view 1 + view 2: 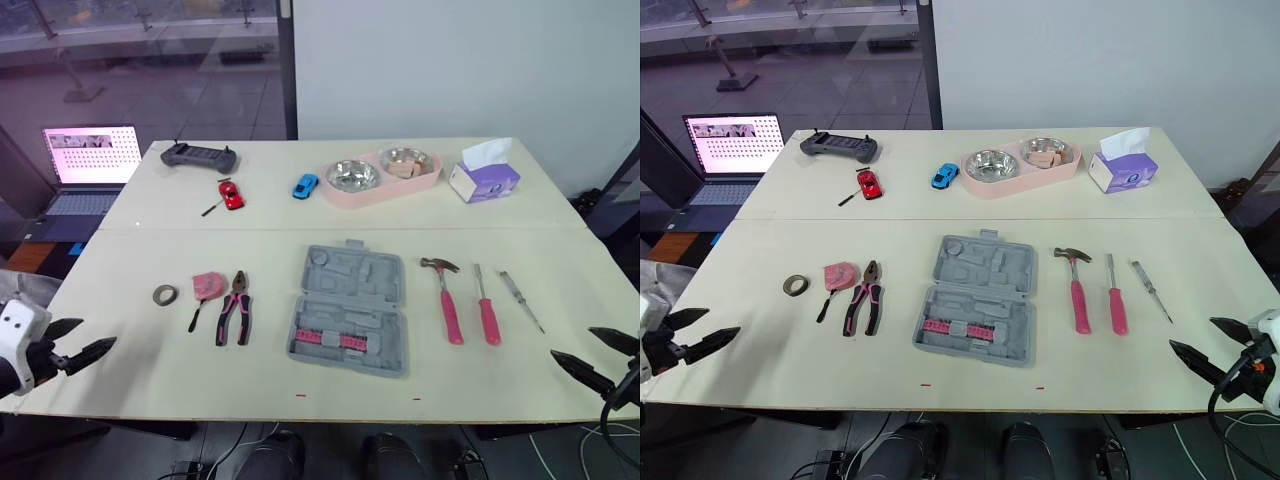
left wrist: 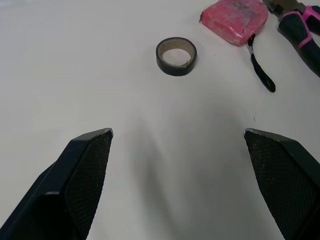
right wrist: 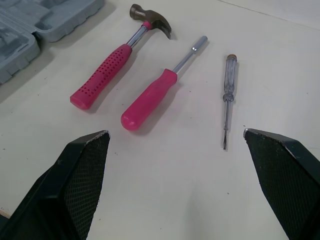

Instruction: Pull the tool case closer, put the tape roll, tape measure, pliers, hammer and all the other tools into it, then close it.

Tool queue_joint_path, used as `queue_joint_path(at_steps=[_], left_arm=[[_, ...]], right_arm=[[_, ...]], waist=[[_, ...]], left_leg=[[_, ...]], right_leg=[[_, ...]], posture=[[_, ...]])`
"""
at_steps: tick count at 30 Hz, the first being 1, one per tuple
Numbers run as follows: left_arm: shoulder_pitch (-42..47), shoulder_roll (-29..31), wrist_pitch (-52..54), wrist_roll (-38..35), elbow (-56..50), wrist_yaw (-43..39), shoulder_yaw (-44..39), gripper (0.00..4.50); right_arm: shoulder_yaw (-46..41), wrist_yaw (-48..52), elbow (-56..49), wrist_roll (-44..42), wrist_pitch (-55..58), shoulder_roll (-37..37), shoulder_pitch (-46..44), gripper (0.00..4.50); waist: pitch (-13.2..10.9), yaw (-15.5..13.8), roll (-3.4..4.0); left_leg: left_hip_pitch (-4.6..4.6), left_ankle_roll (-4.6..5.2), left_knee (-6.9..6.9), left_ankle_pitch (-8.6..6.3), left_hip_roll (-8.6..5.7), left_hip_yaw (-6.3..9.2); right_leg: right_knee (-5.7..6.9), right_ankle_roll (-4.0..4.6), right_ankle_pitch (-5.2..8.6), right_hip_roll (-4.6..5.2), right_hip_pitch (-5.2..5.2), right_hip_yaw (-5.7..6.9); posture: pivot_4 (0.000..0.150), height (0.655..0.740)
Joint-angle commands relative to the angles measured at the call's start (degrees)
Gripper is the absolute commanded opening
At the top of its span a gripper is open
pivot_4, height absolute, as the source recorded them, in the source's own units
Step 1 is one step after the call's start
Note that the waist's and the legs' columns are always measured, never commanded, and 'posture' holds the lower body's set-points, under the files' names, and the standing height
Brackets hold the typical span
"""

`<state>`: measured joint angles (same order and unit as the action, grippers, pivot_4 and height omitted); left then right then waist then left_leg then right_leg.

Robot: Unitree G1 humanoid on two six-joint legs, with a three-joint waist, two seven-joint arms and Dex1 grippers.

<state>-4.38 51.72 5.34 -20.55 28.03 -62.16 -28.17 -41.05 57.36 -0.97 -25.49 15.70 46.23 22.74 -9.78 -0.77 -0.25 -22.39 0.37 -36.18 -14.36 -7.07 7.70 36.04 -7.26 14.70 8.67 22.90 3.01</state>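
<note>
**Spotter:** Where's the case [image 1: 348, 310]?

**Operator:** Mid-table, lying open and flat, one half towards me and one half away. It's a little back from the near edge, so pulling it in is my step. I see none of the loose tools in it yet.

**Spotter:** Grippers?

**Operator:** Both empty. My left gripper [image 1: 97, 334] hangs over the near left corner of the table [image 1: 150, 372] with its fingers spread wide. My right gripper [image 1: 573, 343] is at the near right edge, just as wide. Neither touches anything.

**Spotter:** What flanks the case?

**Operator:** On its left are the pliers [image 1: 235, 308], then the tape measure [image 1: 208, 286], with the tape roll [image 1: 165, 295] furthest out. On its right are the hammer [image 1: 445, 295], a pink driver [image 1: 486, 305] and a thin tester [image 1: 522, 300]. All lie apart from the case.

**Spotter:** So how do you drag it?

**Operator:** I'd bring one gripper to each near corner and draw evenly, so it doesn't yaw. I reckon a one-sided tug would swing it into the pliers or the hammer. I'd keep my fingers low, hook the near rim and go slow, since the far half may flop on its hinge.
</note>
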Motion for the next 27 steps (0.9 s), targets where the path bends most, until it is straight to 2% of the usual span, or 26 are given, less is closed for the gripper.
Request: queue_joint_path(at_steps=[1, 15, 20, 24, 27], left_arm=[[-0.23, 2.02, -1.6, -0.08, -1.21, -0.62, -1.39, 4.4], [1.59, 1.51, -1.83, -0.35, -0.48, -1.67, -0.35, 4.4], [5.81, -3.63, 5.49, -3.63, -14.88, 0.18, 5.28, 4.4], [11.88, -10.16, 9.04, -2.63, -23.56, 2.53, 15.09, 4.4], [16.76, -13.79, 10.48, -0.79, -24.25, 2.9, 21.59, 4.5]], right_arm=[[-1.03, -0.47, -1.73, -0.2, -0.25, 0.77, -0.01, 4.5], [-1.16, -1.73, -6.74, -1.4, 2.92, 0.14, 1.24, 4.5], [0.39, -4.6, -17.94, -8.39, 10.95, -0.98, -0.62, 4.5], [10.16, -8.78, -26.74, -8.12, 15.7, -0.72, -4.78, 4.5], [19.22, -13.91, -28.96, -3.77, 19.13, 0.1, -10.23, 3.71]], waist=[[0.0, -0.01, 0.0], [0.0, -0.03, 0.01], [-0.01, -0.3, 0.06], [0.01, -0.13, -0.05], [0.0, 0.08, -0.07]], left_leg=[[0.0, 0.0, 0.0, 0.0, 0.0, 0.0], [0.0, 0.01, 0.0, 0.0, 0.0, 0.0], [0.0, 0.0, -0.09, 0.0, 0.01, 0.01], [0.0, 0.03, -0.11, 0.04, 0.01, 0.01], [-0.02, 0.09, -0.13, 0.12, -0.01, -0.03]], right_leg=[[0.0, 0.0, 0.0, 0.0, 0.01, 0.0], [0.01, 0.0, 0.0, 0.0, 0.02, 0.0], [0.02, 0.0, -0.01, 0.01, -0.05, -0.03], [0.02, 0.02, -0.05, -0.02, -0.08, -0.03], [0.03, 0.03, -0.09, -0.05, -0.03, -0.02]], posture=[[0.15, 0.737], [0.15, 0.737], [0.15, 0.737], [0.15, 0.737], [0.15, 0.737]])
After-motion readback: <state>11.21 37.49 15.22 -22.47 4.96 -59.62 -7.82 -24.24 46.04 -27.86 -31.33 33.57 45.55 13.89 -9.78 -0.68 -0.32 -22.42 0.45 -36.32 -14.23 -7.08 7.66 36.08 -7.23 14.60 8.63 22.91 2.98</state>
